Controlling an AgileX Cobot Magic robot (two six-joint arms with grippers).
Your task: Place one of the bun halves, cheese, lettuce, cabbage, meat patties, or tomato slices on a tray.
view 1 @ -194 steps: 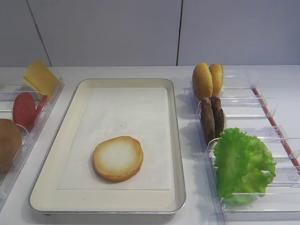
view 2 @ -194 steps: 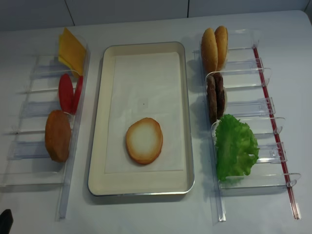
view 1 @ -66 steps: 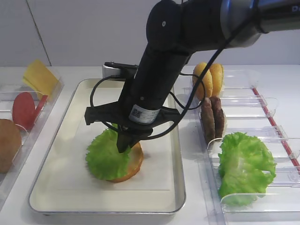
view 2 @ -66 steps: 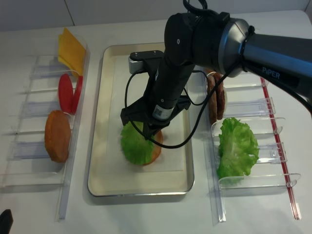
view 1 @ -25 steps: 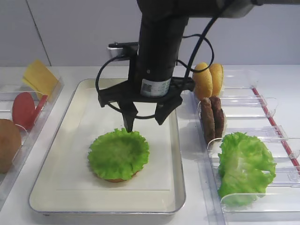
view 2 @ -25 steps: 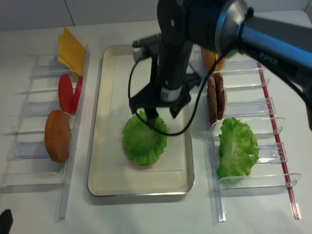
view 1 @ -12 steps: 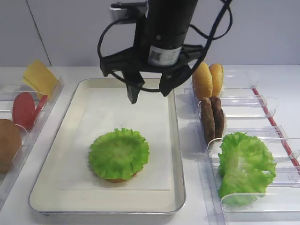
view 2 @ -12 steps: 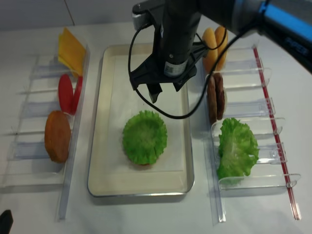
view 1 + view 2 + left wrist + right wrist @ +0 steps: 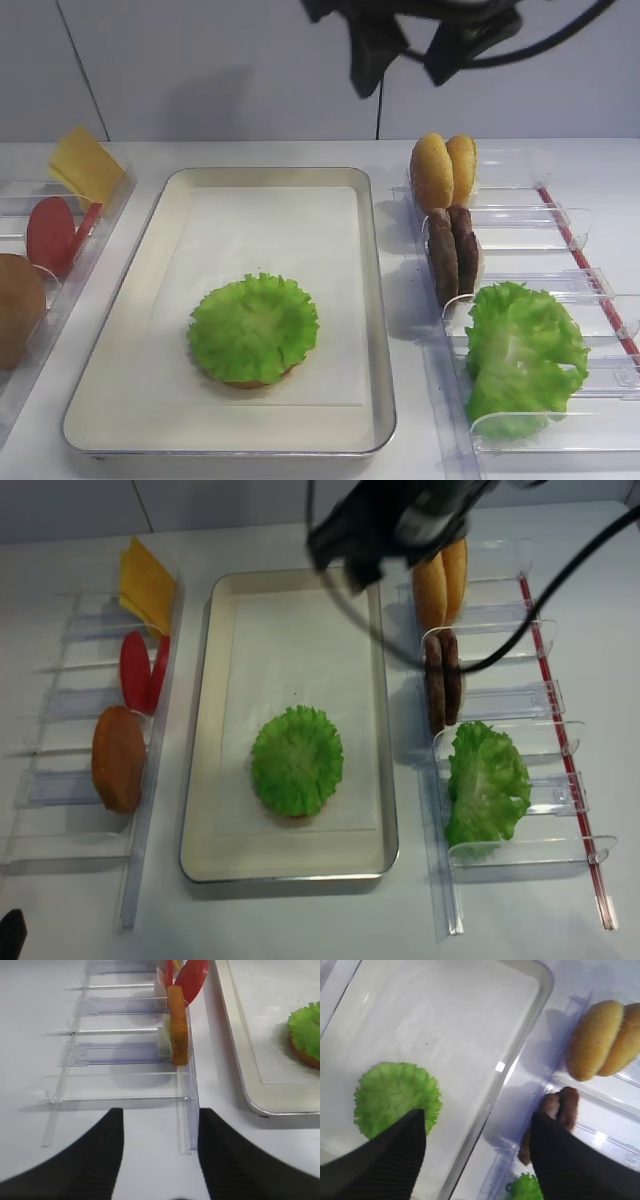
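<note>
- Now the step in hand looks like choosing the next piece, since a lettuce [image 9: 253,327] leaf already lies flat on a bun half [image 9: 303,1055] in the near part of the tray [image 9: 375,330].
- Leftmost, the left gripper [image 9: 160,1147] hangs low over the table just before the left clear bins [image 9: 55,300]; its dark fingers stand apart and carry nothing.
- Those bins hold, far to near, the cheese [image 9: 85,165] leaning upright, the tomato slices [image 9: 52,234] and another bun half [image 9: 18,308].
- For a clean pick from that side, my judgement is to come down along the divider slots, since the pieces stand on edge between thin plastic walls.
- Above the tray's far right, the right gripper [image 9: 415,40] is high, jaws spread wide and empty.
- Rightmost, the right clear bins [image 9: 530,230] carry two upright bun halves [image 9: 444,170], the meat patties [image 9: 452,250] and a second lettuce leaf [image 9: 522,355].
- Nothing stands on the stack, so the way down to it is open; a patty would suit, set centred so the leaf does not slide.
</note>
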